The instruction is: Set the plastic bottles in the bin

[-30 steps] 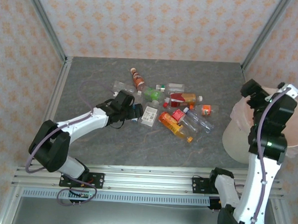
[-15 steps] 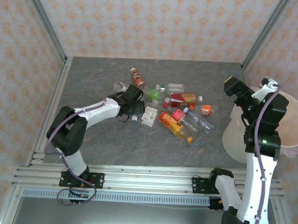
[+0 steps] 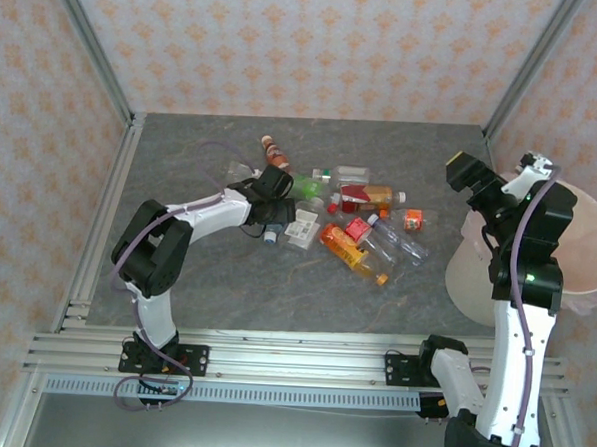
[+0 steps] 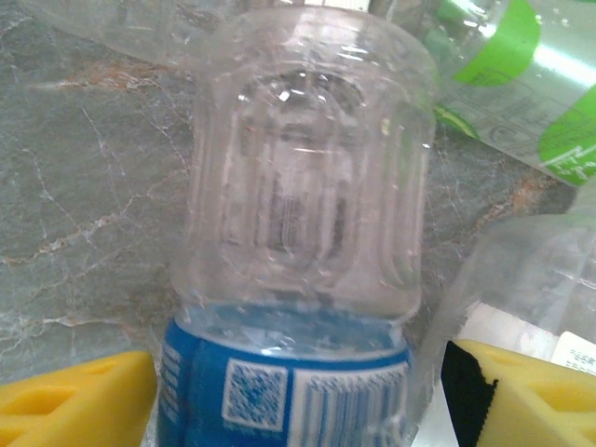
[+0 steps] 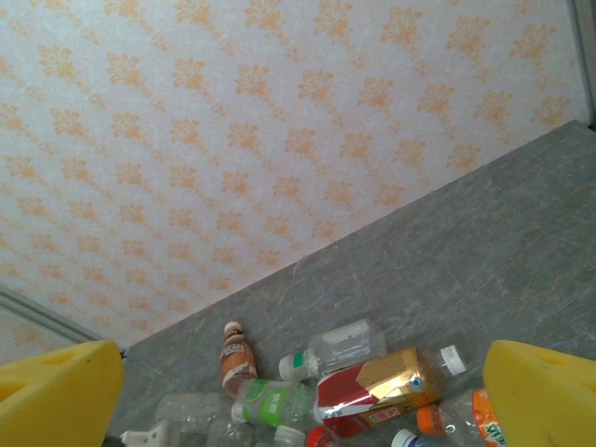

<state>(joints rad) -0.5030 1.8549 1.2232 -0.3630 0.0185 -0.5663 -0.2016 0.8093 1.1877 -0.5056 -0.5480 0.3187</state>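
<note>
Two arms: left fingers (image 4: 79,400) straddle blue-label bottle (image 4: 289,391), right raised.

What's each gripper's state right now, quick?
Left gripper: jaws on either side of the blue-labelled bottle; they do not grip it yet.
Right gripper: open, holding nothing.

1. The top external view is lit brightly and evenly from above; only faint, soft shadows are cast on the grey table (image 3: 225,280).
2. In the left wrist view, small white glints are seen on the clear bottle (image 4: 307,186), and its blue label is sharp.
3. In the right wrist view, the yellow fingers (image 5: 56,400) are rendered soft, while the wallpaper (image 5: 279,112) is sharp.
</note>
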